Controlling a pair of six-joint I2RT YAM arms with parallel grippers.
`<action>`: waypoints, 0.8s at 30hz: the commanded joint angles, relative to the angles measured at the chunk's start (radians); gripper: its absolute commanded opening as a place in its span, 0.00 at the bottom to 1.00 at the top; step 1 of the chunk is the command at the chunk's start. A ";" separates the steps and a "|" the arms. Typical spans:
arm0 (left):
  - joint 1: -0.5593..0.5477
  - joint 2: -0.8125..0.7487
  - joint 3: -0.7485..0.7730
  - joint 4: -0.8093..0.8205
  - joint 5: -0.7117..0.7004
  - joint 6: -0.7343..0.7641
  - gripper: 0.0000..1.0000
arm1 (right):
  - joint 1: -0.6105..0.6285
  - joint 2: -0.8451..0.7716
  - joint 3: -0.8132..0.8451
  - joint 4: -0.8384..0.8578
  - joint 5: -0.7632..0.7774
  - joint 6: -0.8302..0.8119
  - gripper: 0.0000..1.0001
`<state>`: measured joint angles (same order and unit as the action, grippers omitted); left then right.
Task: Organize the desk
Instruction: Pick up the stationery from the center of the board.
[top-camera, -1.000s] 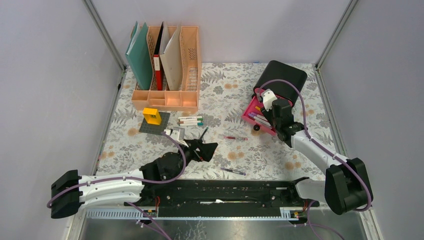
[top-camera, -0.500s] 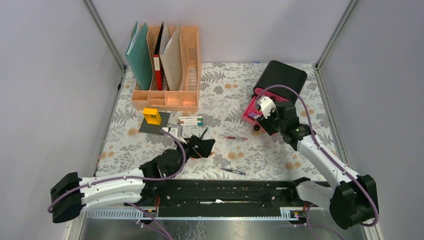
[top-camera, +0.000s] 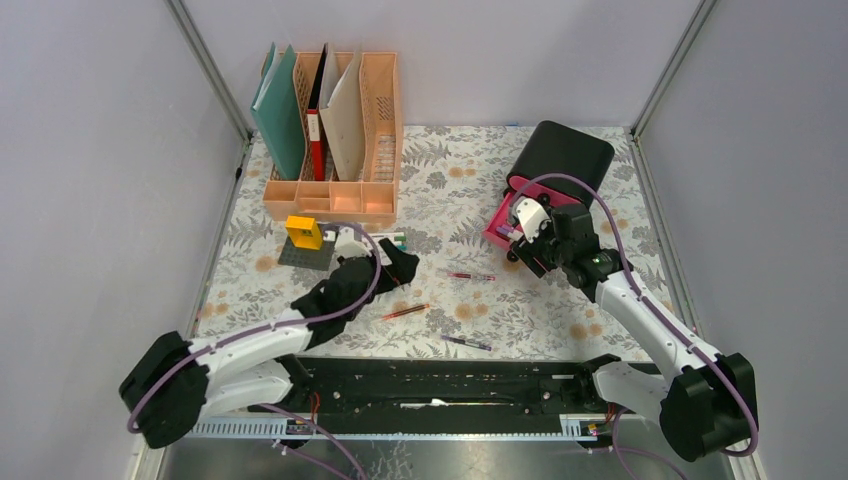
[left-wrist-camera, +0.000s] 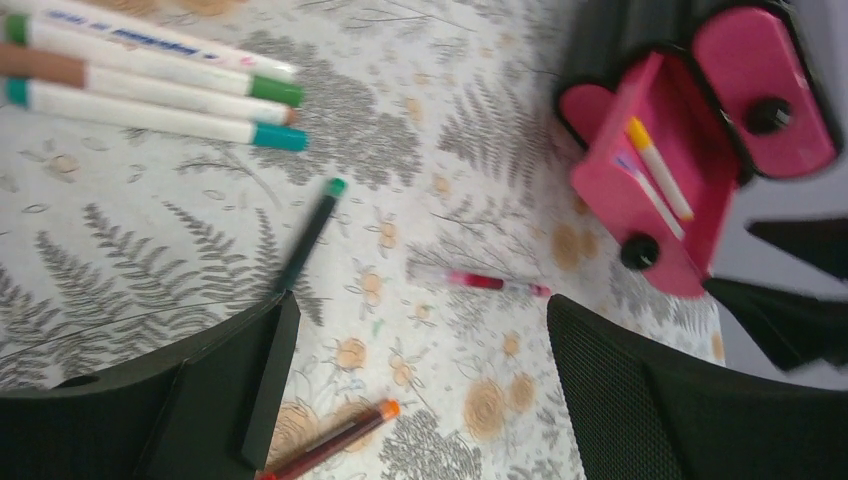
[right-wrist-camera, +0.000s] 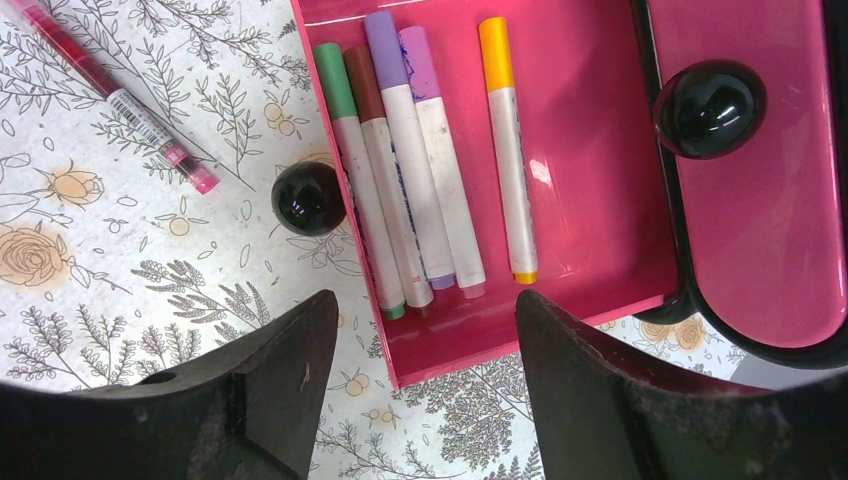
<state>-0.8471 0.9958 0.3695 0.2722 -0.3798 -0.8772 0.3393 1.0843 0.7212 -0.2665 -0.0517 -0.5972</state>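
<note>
The desk (top-camera: 560, 310) is covered in fern-and-flower cloth. My left gripper (top-camera: 396, 266) is open and empty, low over the cloth next to four white markers (top-camera: 382, 241). In its wrist view (left-wrist-camera: 420, 350) a red pen with an orange cap (left-wrist-camera: 335, 440) lies between the fingers (left-wrist-camera: 240, 390), with a dark green pen (left-wrist-camera: 305, 235) and a pink pen (left-wrist-camera: 480, 282) beyond. My right gripper (top-camera: 524, 248) is open and empty above the front edge of the open pink drawer (right-wrist-camera: 590, 200), which holds several markers (right-wrist-camera: 410, 170).
A peach file rack (top-camera: 335, 120) with folders stands at the back left. A yellow block (top-camera: 304, 232) sits on a grey plate. The black drawer box (top-camera: 560, 160) stands at the back right. A purple pen (top-camera: 467, 343) lies near the front edge.
My left gripper has moved away from me toward the white markers, leaving the red pen lying on the cloth. My right gripper has shifted a little toward the front of the pink drawer.
</note>
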 joint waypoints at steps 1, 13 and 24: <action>0.102 0.118 0.106 -0.110 0.073 -0.137 0.99 | 0.004 -0.020 0.044 -0.013 -0.025 -0.016 0.73; 0.207 0.493 0.449 -0.509 -0.042 -0.322 0.94 | 0.003 -0.031 0.046 -0.023 -0.045 -0.017 0.73; 0.256 0.615 0.544 -0.596 -0.096 -0.433 0.73 | 0.002 -0.047 0.043 -0.025 -0.056 -0.017 0.73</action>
<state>-0.6113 1.5883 0.8658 -0.2943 -0.4294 -1.2568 0.3393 1.0618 0.7223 -0.2882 -0.0757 -0.6052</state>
